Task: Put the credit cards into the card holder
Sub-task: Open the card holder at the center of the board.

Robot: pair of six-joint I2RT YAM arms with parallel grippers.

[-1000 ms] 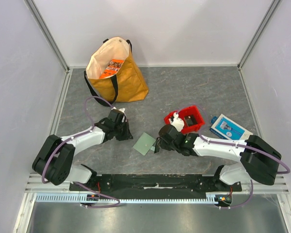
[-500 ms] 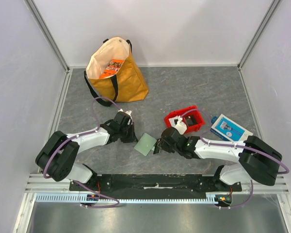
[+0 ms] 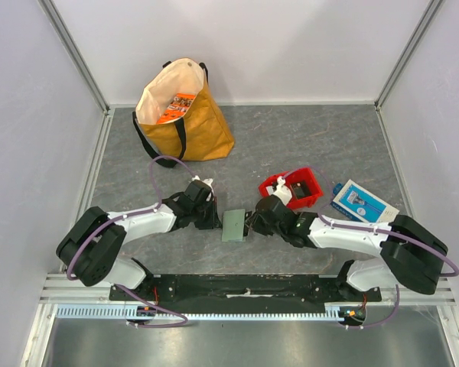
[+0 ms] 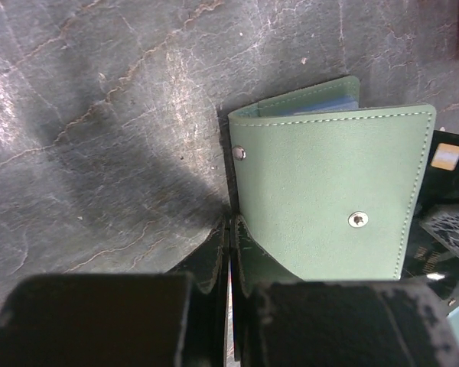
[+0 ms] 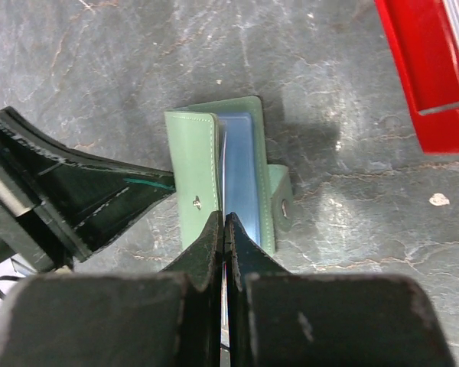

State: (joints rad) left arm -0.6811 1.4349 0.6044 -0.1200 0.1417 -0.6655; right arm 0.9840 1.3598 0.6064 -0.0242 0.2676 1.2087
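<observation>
1. Card holder: lies partly open on the table, between both grippers; a light-blue card shows inside
2. Left gripper: at the holder's 9 o'clock, fingers together, tips at its edge
3. Right gripper: at its 3 o'clock, fingers together, tips at its edge

White shells on the links of the left arm and right arm, joined by chunky black joint housings. Thin purple cables looping along both. Bolted to a long black base rail. Matte black, tapered left fingers and right fingers, pale-scuffed behind.
</observation>
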